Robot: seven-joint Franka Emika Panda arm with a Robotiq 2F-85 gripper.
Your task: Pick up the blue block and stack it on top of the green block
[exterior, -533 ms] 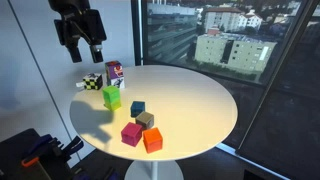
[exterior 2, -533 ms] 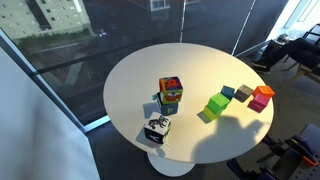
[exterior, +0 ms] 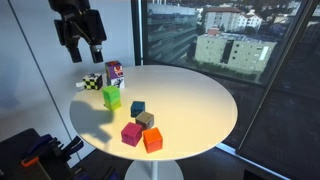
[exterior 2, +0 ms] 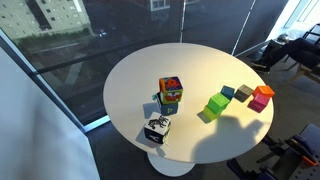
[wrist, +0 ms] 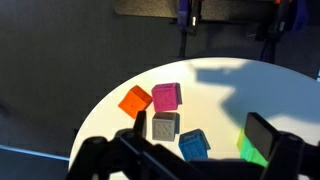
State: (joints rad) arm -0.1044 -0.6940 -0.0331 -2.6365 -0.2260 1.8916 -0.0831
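Note:
The blue block (exterior: 137,108) sits on the round white table (exterior: 200,100), a short gap from the green block (exterior: 111,97). My gripper (exterior: 88,52) is open and empty. It hangs high above the part of the table where both blocks stand. In the wrist view the blue block (wrist: 194,145) lies between my open fingers (wrist: 200,128), far below. The green block (wrist: 255,148) is partly hidden behind one finger. The green block also shows in an exterior view (exterior 2: 216,104).
An olive-tan cube (exterior: 146,120), a pink cube (exterior: 131,133) and an orange cube (exterior: 152,139) stand close by the blue block. A tall multicoloured box (exterior: 114,73) and a checkered cube (exterior: 92,82) stand near the green block. Glass windows surround the table.

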